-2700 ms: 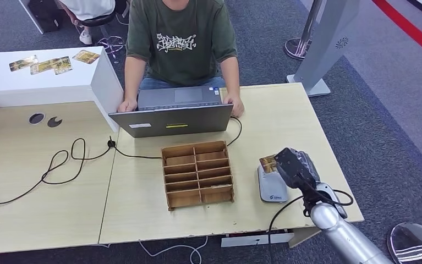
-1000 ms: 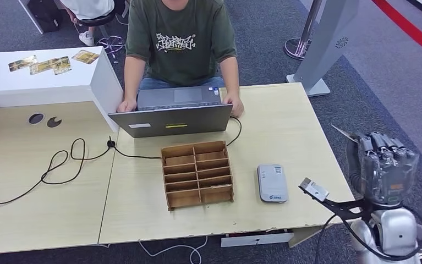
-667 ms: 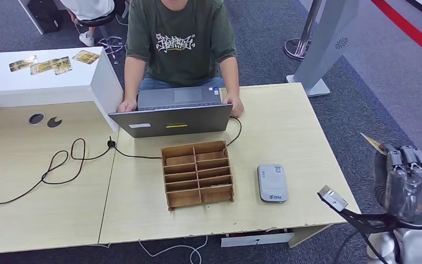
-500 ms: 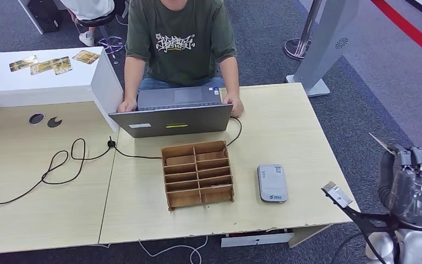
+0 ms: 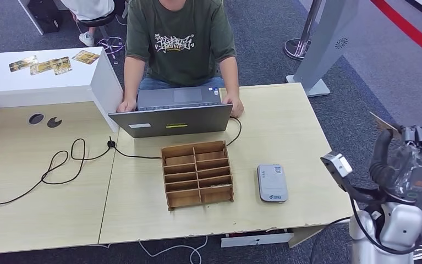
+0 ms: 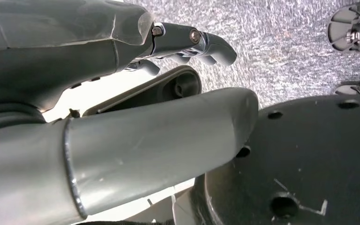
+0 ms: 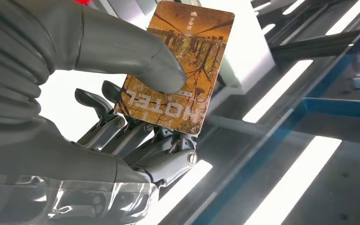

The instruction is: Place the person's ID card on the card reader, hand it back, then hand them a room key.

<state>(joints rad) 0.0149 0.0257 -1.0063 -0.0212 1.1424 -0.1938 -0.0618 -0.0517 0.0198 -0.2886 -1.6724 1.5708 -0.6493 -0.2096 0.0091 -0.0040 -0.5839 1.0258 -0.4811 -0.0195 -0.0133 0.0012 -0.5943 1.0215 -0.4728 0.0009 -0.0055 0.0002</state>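
Note:
My right hand is raised off the table's right edge, palm turned upward. It pinches a brown-and-yellow card that sticks up and to the left. In the right wrist view the thumb presses this card, printed HOTEL, against the fingers. The grey card reader lies bare on the table, right of the wooden organiser. A person sits across the table with both hands at a laptop. My left hand hangs with fingers loosely extended, holding nothing.
Several similar cards lie on the white counter at the far left. A black cable loops over the left half of the table. A grey stand rises beyond the table's right corner.
My right hand left the card reader with the card, swung out past the table's right edge, and has now risen a good way with the card pointing up.

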